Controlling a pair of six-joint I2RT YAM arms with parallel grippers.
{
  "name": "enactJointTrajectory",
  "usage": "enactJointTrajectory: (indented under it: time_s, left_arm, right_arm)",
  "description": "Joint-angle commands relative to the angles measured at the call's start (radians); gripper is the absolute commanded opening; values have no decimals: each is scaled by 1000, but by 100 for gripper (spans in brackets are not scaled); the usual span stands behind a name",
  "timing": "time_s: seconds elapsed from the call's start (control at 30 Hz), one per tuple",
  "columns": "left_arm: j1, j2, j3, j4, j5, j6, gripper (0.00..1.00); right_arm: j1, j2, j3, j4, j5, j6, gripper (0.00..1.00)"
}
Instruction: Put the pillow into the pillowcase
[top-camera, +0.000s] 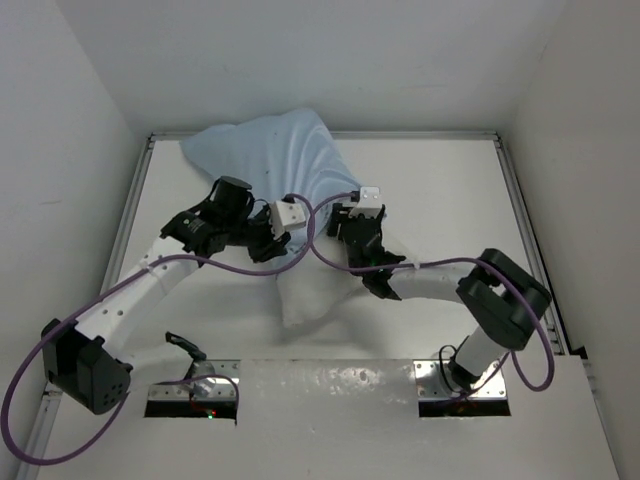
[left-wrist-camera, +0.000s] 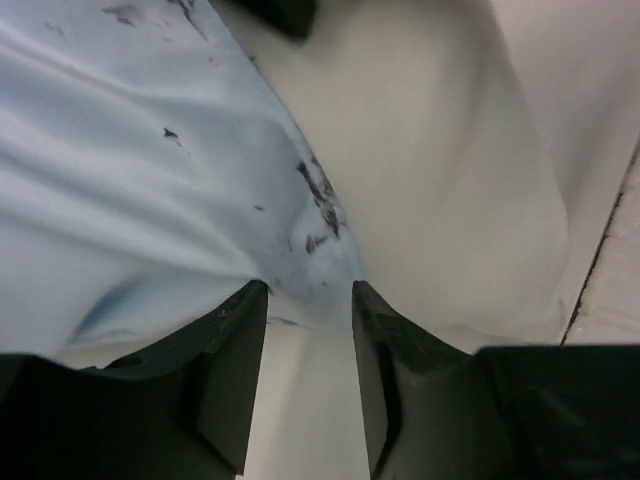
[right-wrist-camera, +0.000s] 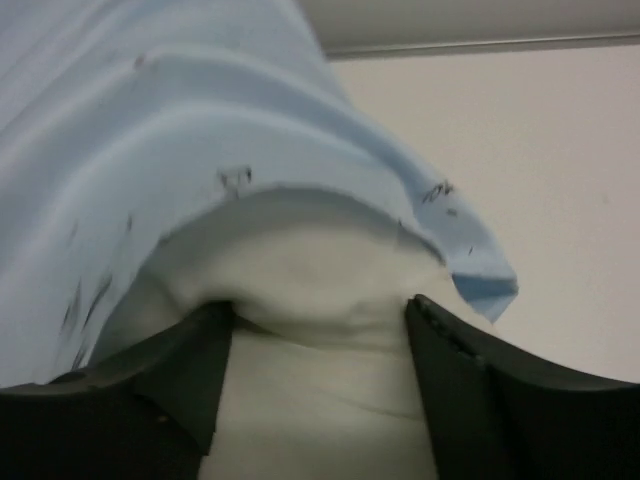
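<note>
The light blue pillowcase (top-camera: 275, 150) lies at the back of the table with the white pillow (top-camera: 315, 295) sticking out of its near end. In the left wrist view, my left gripper (left-wrist-camera: 308, 290) stands open, its tips at the hem of the pillowcase (left-wrist-camera: 130, 180), with the pillow (left-wrist-camera: 440, 150) beside and beneath it. In the right wrist view, my right gripper (right-wrist-camera: 320, 305) is open wide; the pillow (right-wrist-camera: 300, 260) bulges between its fingers under the lifted pillowcase (right-wrist-camera: 150, 120) hem. Both grippers, left (top-camera: 272, 245) and right (top-camera: 348, 225), meet over the sack's mouth.
The white table (top-camera: 450, 200) is boxed in by white walls at the left, back and right, with a metal rail (top-camera: 520, 230) along the right edge. Purple cables (top-camera: 320, 245) loop between the two wrists above the pillow.
</note>
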Motion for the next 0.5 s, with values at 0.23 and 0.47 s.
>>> enactJointTrajectory:
  time_s: [0.23, 0.47]
  left_arm:
    - [39, -96, -93, 32, -383, -93, 70]
    - [0, -76, -185, 75, -480, -44, 72]
  right_arm:
    - [-12, -481, 124, -802, -632, -233, 77]
    - [-247, -511, 134, -841, -682, -278, 77]
